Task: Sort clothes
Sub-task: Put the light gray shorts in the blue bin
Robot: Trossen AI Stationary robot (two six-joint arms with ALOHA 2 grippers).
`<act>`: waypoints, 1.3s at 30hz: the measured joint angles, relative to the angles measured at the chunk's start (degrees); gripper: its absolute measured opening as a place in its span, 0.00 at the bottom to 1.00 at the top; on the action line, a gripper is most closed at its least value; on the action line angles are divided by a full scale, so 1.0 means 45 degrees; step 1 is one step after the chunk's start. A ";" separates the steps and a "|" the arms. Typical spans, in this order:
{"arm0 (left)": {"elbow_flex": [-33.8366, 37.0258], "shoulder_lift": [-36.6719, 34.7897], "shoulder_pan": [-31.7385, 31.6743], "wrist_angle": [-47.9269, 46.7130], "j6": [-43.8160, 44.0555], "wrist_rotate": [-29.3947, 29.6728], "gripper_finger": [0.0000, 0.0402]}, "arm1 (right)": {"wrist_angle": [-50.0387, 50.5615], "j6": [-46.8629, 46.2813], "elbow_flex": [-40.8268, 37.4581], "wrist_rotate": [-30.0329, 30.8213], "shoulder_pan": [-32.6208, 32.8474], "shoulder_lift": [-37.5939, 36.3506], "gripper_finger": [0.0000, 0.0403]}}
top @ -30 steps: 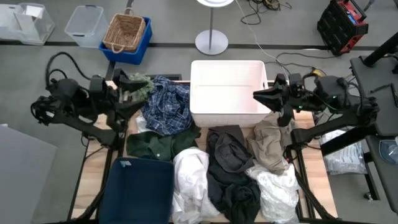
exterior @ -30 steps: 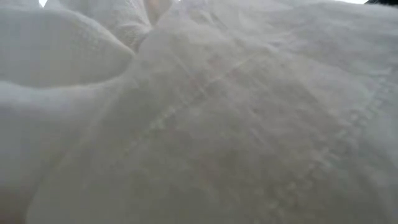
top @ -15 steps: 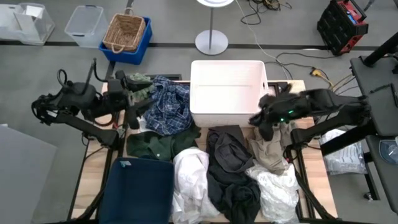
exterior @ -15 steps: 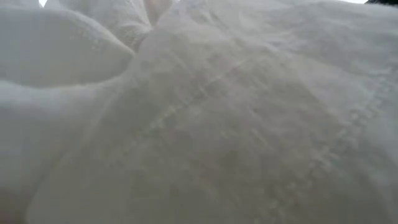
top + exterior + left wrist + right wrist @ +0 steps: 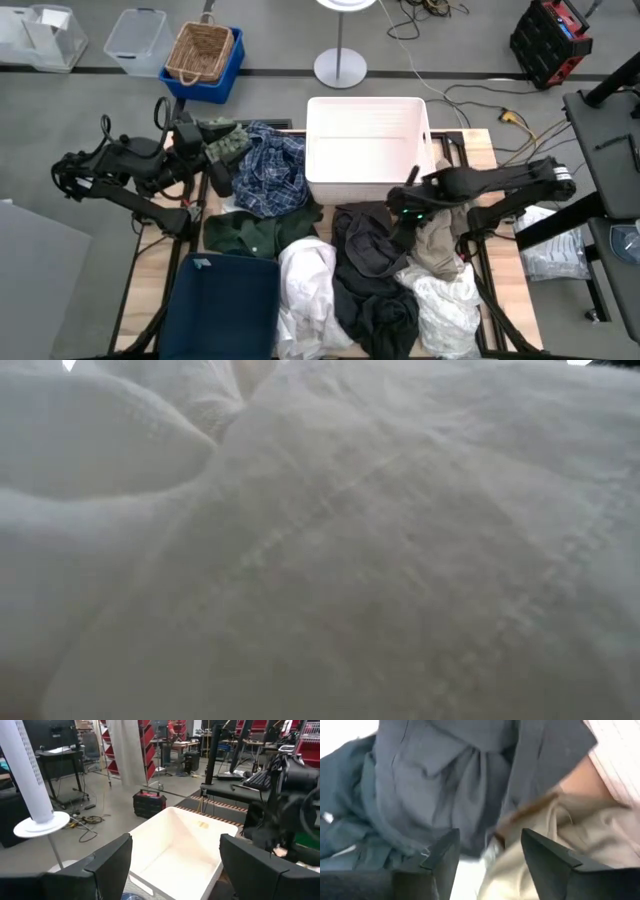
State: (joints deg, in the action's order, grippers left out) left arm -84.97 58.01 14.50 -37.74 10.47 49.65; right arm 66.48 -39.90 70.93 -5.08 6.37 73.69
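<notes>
The clothes lie in a heap on the table: a plaid shirt (image 5: 268,172), a dark green piece (image 5: 244,232), a navy piece (image 5: 226,305), a white one (image 5: 310,290), a dark grey garment (image 5: 368,262) (image 5: 445,785), a khaki one (image 5: 436,236) (image 5: 580,830) and white lace (image 5: 446,312). My right gripper (image 5: 398,218) (image 5: 490,840) hangs open, pointing down, just over the line where dark grey meets khaki. My left gripper (image 5: 218,165) (image 5: 175,840) is open at the table's far left, facing the white bin (image 5: 365,150) (image 5: 175,850). White cloth (image 5: 320,560) fills the low view.
A small green thing shows by my left gripper. The white bin sits at the table's far middle. Beyond the table are a wicker basket in a blue crate (image 5: 203,55), clear boxes (image 5: 135,38), a lamp base (image 5: 340,68) and a red-and-black case (image 5: 553,40).
My right gripper has dropped from beside the bin's right wall almost straight down, tipping over until it points at the dark grey and khaki garments. My left gripper has shifted a little toward the plaid shirt. The clothes have not moved.
</notes>
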 joint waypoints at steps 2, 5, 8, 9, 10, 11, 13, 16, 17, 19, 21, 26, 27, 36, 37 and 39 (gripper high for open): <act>0.0000 -0.0002 0.0000 -0.0098 0.0180 0.0005 0.69 | -0.0767 0.0002 -0.0313 0.0445 0.0000 0.0341 0.55; 0.0000 0.0008 0.0000 -0.0104 0.0274 0.0005 0.69 | -0.1339 -0.0022 -0.0630 0.1095 0.0000 0.0902 0.57; 0.0000 0.0018 0.0000 -0.0106 0.0285 0.0002 0.69 | -0.1733 0.0068 -0.0880 0.1136 -0.0005 0.1406 0.59; 0.0000 0.0018 0.0000 -0.0109 0.0318 0.0000 0.69 | -0.1829 0.0064 -0.1001 0.1132 0.0000 0.1590 0.59; 0.0000 0.0020 0.0000 -0.0111 0.0326 0.0000 0.69 | -0.1973 0.0047 -0.1136 0.1131 0.0000 0.1771 0.59; 0.0000 0.0020 0.0000 -0.0115 0.0328 0.0000 0.69 | -0.2175 -0.0004 -0.1286 0.1131 0.0000 0.1951 0.59; 0.0000 0.0018 0.0000 -0.0111 0.0328 0.0000 0.69 | -0.2775 -0.0076 -0.1639 0.1131 0.0000 0.2283 0.58; 0.0000 0.0018 0.0000 -0.0112 0.0343 0.0000 0.69 | -0.3525 -0.0201 -0.2073 0.1126 0.0000 0.2690 0.55; 0.0000 0.0018 0.0000 -0.0116 0.0377 0.0000 0.69 | -0.3624 -0.0228 -0.2159 0.1126 0.0000 0.2850 0.53; 0.0000 0.0013 0.0000 -0.0111 0.0491 0.0000 0.69 | -0.3698 -0.0194 -0.2256 0.1129 0.0000 0.3117 0.46; 0.0000 0.0013 0.0000 -0.0111 0.0561 0.0000 0.69 | -0.3683 0.0063 -0.2293 0.1173 0.0000 0.3371 0.35; 0.0000 0.0032 0.0000 -0.0106 0.0692 0.0357 0.69 | -0.3614 0.0939 -0.2262 0.1269 0.0029 0.3468 0.06; 0.0000 0.0032 0.0000 -0.0106 0.0760 0.0401 0.69 | -0.3534 0.0987 -0.2189 0.1305 0.0029 0.3336 0.05; 0.0000 0.0061 -0.0010 -0.0106 0.1128 0.0547 0.69 | -0.2313 0.1663 -0.0261 0.1535 0.0024 0.0716 0.03; 0.0000 0.0071 -0.0015 -0.0106 0.1129 0.0571 0.69 | -0.2335 0.1683 -0.0043 0.1558 0.0024 0.0395 0.03; 0.0000 0.0095 -0.0015 -0.0108 0.1127 0.0808 0.69 | -0.2318 0.1906 0.0392 0.1740 0.0024 -0.0216 0.03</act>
State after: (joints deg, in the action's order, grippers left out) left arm -84.97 58.43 14.44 -38.23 15.54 53.29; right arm 56.05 -31.33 72.70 2.75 6.48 72.72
